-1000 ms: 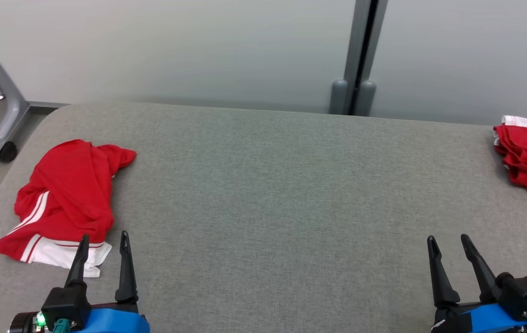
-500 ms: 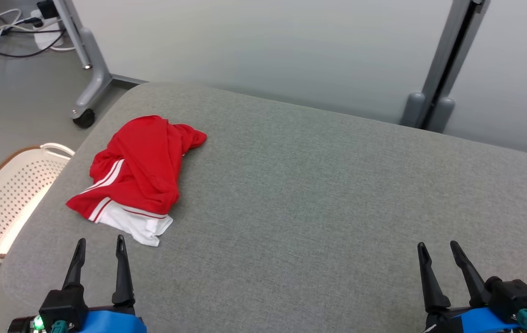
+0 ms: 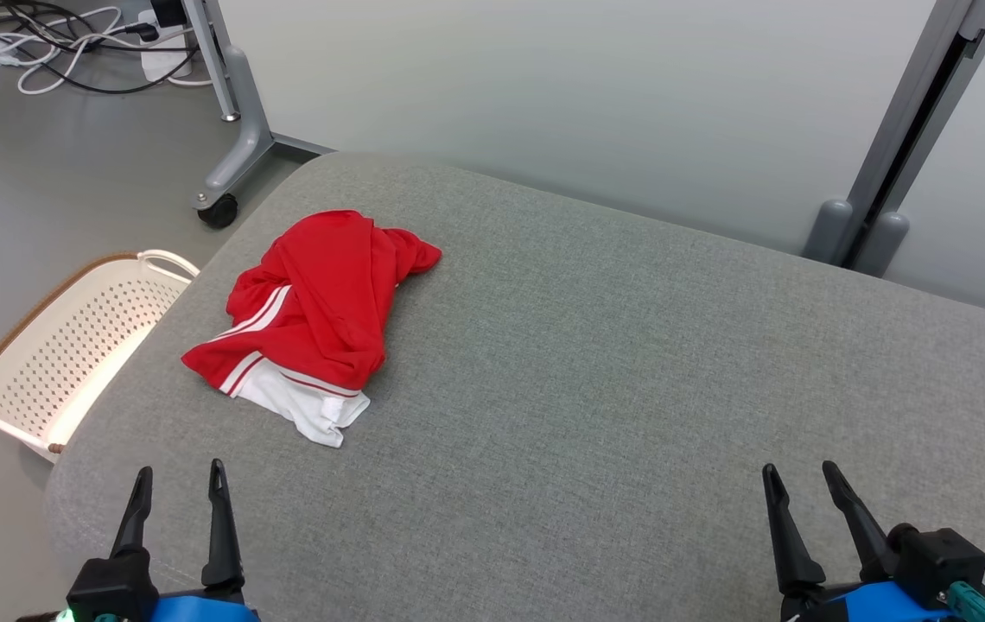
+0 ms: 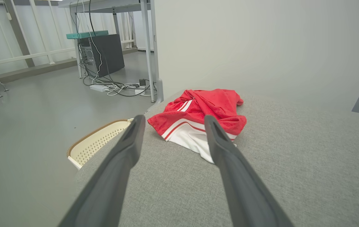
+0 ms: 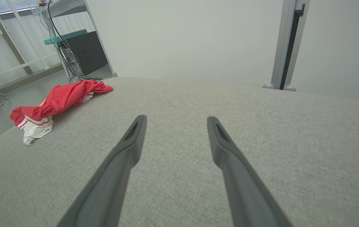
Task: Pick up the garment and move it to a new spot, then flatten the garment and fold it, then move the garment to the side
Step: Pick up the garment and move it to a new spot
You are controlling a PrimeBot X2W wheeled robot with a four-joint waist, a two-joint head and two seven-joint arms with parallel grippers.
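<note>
The red garment [image 3: 311, 320] is lying crumpled in a heap at the far left of the grey worktop [image 3: 596, 397], near its left edge, with a white band [image 3: 307, 408] poking out on the near side. Both claws are hovering at the near edge, touching nothing. The left claw [image 3: 180, 467] is standing spread, aimed roughly at the heap, and the right claw [image 3: 799, 466] is spread too, well apart on the right. The cloth is looking thin, soft and light, so it is likely going to sag and bunch when lifted. Pinching a raised red fold or the white band's edge seems the surest hold.
</note>
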